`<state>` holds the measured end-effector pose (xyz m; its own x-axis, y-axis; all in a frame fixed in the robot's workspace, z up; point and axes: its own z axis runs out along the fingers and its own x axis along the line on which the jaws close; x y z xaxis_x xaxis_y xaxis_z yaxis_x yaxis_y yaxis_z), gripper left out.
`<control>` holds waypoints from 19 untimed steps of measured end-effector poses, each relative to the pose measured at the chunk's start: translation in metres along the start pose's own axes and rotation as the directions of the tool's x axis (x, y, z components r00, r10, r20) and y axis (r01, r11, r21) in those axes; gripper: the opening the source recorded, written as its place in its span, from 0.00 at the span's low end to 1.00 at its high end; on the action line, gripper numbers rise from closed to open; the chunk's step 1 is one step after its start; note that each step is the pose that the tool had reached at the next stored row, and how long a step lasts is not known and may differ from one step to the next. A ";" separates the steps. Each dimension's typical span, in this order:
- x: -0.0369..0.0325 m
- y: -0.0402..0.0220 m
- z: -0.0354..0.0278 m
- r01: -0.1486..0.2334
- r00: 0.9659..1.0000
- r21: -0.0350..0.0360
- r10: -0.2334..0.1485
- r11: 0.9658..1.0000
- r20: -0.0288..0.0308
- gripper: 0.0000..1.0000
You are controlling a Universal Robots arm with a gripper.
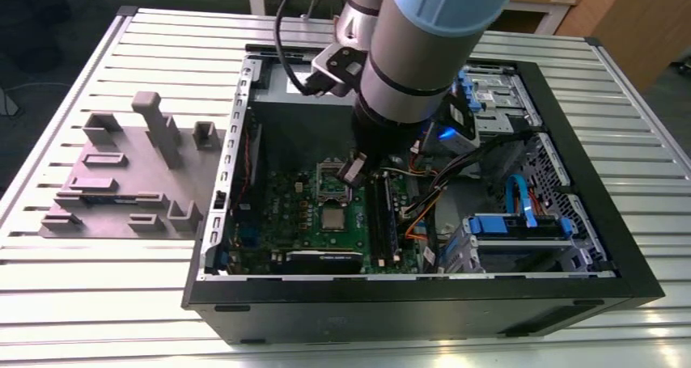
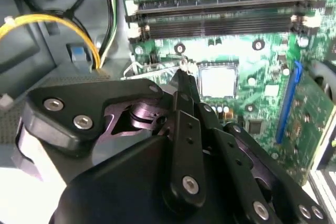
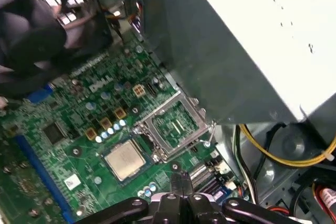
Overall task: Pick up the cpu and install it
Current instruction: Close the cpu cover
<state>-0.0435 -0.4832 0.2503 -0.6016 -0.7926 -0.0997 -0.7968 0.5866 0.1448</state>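
The cpu [image 1: 332,217] [image 2: 217,81] [image 3: 125,159], a small silvery square, lies flat in its socket on the green motherboard [image 1: 291,230]. The socket's metal cover frame [image 1: 330,185] [image 3: 176,124] stands open beside it, in the exterior view just beyond the chip. My gripper [image 1: 351,172] [image 2: 184,78] [image 3: 178,178] hangs low inside the computer case with its black fingers [image 2: 187,129] drawn together and nothing visible between them. Its tip is close to the open frame's edge, a short way from the cpu and apart from it.
Long black memory sticks [image 1: 383,214] [image 2: 220,22] run beside the socket. A grey power supply box [image 3: 236,51] looms close to the arm. Yellow cables [image 2: 58,22], a blue drive bracket [image 1: 519,226] and the case walls [image 1: 410,303] crowd the space. A grey fixture tray [image 1: 129,174] lies outside.
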 end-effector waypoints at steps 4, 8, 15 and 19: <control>-0.0082 -0.0094 0.0068 0.000 1.000 -0.002 0.000 1.000 -0.002 0.11; -0.0131 -0.0119 0.0132 -0.001 1.000 -0.006 0.001 1.000 0.000 0.11; -0.0203 -0.0072 0.0201 0.003 0.999 -0.033 -0.002 0.999 0.036 0.11; -0.0204 -0.0072 0.0244 0.025 0.999 -0.045 -0.023 0.999 0.046 0.11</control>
<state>-0.0268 -0.4672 0.2273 -0.5852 -0.7972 -0.1483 -0.8082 0.5586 0.1864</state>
